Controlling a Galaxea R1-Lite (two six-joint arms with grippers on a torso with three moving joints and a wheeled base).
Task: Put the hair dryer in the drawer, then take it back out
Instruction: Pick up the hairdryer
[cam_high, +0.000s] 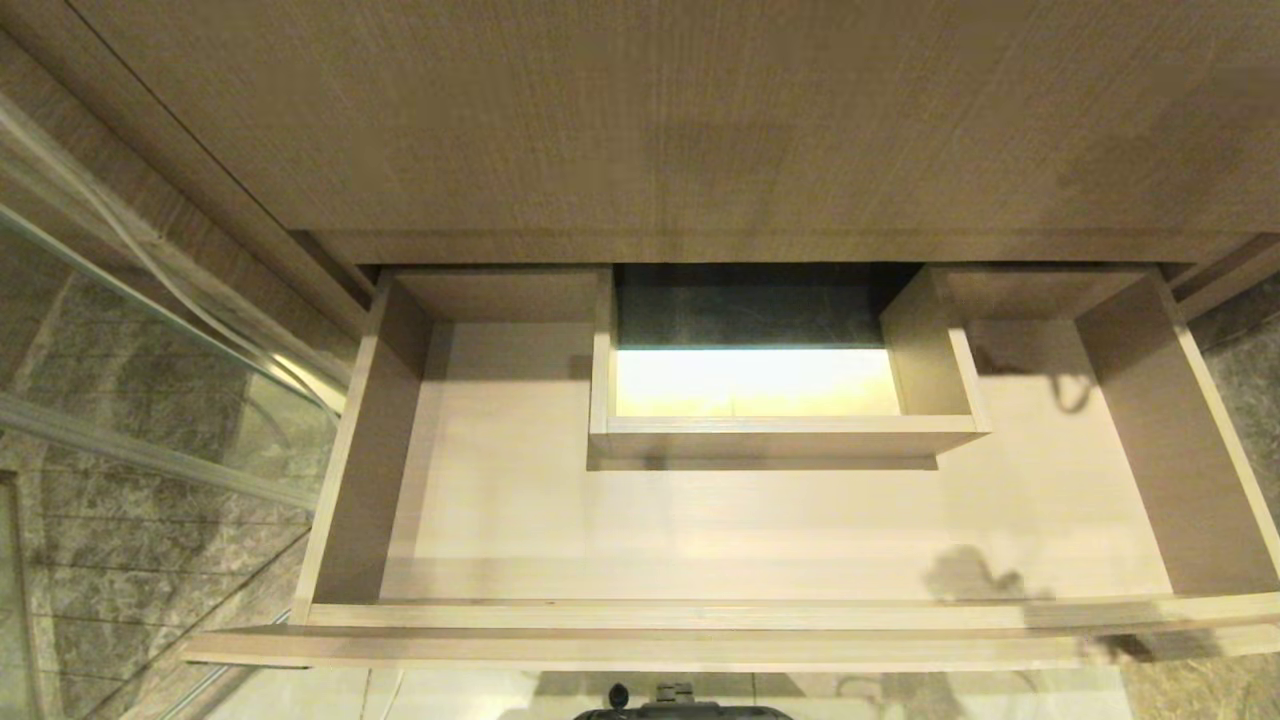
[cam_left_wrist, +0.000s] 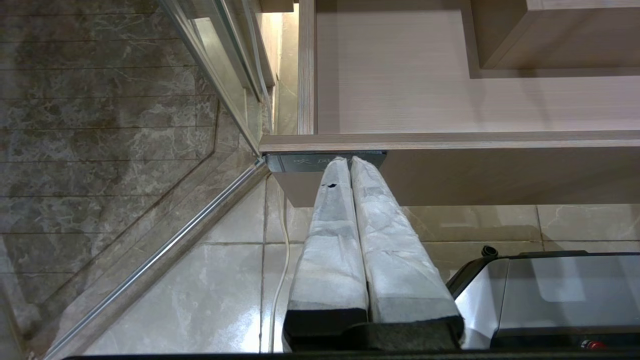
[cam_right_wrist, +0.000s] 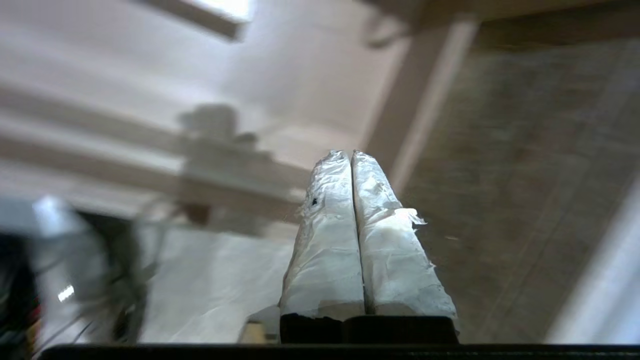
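Drawer (cam_high: 700, 520) pulled wide open below the taller wood panel (cam_high: 660, 120), with the boxed cut-out (cam_high: 780, 425) mid-rear. Hair dryer in none of the views. Left tool (cam_left_wrist: 350, 161) parked low in front of the drawer's front edge, white-wrapped fingers (cam_left_wrist: 332, 235) pressed together, nothing between them. Right tool (cam_right_wrist: 350, 154) seen only from its own wrist, fingers (cam_right_wrist: 385, 240) likewise pressed together and empty, amid blurred pale wood. Glass partition (cam_high: 130, 330) at the left, over grey marble.

Left pincer (cam_left_wrist: 350, 161) and right pincer (cam_right_wrist: 350, 155), both fully closed, empty.
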